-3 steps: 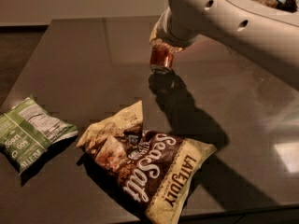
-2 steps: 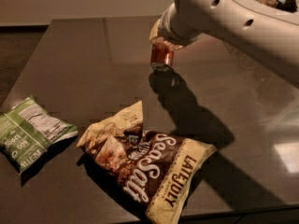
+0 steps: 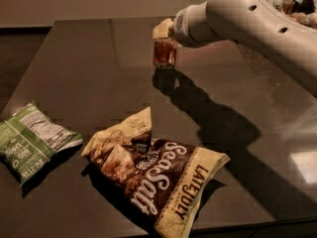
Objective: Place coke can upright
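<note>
Now, in the 1 camera view, my fingers (image 3: 162, 29) are upper middle of the frame, closed on the top of the coke can (image 3: 165, 53), upright just over the tabletop (image 3: 99, 73). I should lower it straight and let go only once its base sits flat. Against 1 second ago, the can has shifted slightly left, the arm right.

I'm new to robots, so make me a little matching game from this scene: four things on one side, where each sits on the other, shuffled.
1 coke can
2 green bag
3 Sea Salt bag
4 gripper

A front left of the table
B directly over the can
C upright, far part of the table
D front centre

Pairs: 1-C, 2-A, 3-D, 4-B
</note>
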Action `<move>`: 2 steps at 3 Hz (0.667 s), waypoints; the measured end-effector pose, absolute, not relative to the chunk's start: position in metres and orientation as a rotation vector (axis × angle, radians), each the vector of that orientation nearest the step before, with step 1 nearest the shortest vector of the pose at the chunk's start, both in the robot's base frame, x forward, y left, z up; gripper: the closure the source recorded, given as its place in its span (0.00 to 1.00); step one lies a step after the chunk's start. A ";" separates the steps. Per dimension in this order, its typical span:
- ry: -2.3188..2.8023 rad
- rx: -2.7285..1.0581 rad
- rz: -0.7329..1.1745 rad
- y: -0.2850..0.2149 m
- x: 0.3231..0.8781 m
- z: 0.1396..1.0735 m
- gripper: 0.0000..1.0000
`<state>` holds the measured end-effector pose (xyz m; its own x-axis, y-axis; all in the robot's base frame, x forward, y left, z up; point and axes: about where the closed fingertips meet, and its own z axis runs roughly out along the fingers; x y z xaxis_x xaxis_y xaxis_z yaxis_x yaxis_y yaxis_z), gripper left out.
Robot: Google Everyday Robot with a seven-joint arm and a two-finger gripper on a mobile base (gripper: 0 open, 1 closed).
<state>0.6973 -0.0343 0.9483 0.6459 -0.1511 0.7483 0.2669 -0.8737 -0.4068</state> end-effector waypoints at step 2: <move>-0.330 -2.177 -1.269 -0.019 0.697 0.950 1.00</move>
<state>0.6970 -0.0190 0.9502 0.5140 -0.0791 0.8541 0.4848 -0.7946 -0.3654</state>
